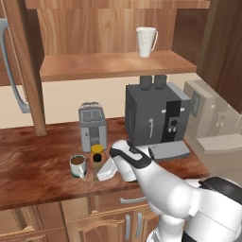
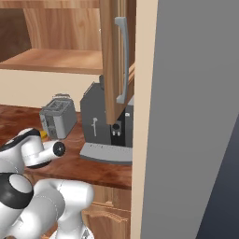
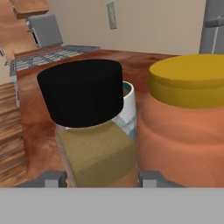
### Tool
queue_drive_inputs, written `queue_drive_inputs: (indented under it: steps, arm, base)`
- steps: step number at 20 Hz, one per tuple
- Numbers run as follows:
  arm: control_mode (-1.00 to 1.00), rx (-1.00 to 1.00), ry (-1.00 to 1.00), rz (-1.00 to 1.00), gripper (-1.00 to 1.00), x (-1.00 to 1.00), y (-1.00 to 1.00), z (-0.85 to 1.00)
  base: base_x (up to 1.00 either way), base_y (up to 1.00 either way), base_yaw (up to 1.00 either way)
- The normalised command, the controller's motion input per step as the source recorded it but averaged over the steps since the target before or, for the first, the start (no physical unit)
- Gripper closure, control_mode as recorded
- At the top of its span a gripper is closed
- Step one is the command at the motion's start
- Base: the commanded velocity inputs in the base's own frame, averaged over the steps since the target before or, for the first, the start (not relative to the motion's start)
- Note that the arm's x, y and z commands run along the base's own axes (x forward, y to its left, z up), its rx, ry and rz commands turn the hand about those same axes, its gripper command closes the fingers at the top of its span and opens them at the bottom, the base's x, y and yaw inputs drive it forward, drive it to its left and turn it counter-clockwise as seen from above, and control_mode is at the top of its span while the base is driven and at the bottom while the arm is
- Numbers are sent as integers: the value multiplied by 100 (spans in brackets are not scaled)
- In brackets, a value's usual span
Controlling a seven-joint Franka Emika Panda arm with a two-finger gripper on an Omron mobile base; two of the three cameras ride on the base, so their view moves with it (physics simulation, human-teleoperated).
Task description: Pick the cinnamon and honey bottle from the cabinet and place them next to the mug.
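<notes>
Brownish-olive cinnamon (image 3: 97,155) with black cap is pinched by the gripper (image 3: 101,178) at lower centre, just beside the honey bottle (image 3: 183,122); the mug (image 3: 127,109) stands behind.

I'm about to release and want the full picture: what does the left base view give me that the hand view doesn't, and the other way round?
Left base view: the taller white cup on the cabinet shelf. Hand view: the cinnamon close up, black cap on, between the fingertips of the gripper, which is shut on it. Both: the honey bottle with its yellow lid and the mug right beside it on the wooden counter.
</notes>
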Motion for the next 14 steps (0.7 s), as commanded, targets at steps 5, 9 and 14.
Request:
queue_drive_inputs:
  steps: [5,9,14]
  arm:
    - [-100,0,-2,0,100,-3,0,-9]
    - [-100,1,0,0,-100,-1,0,0]
    - [-100,0,0,0,-100,0,0,0]
  base:
    - [0,0,0]
    - [0,0,0]
    - [0,0,0]
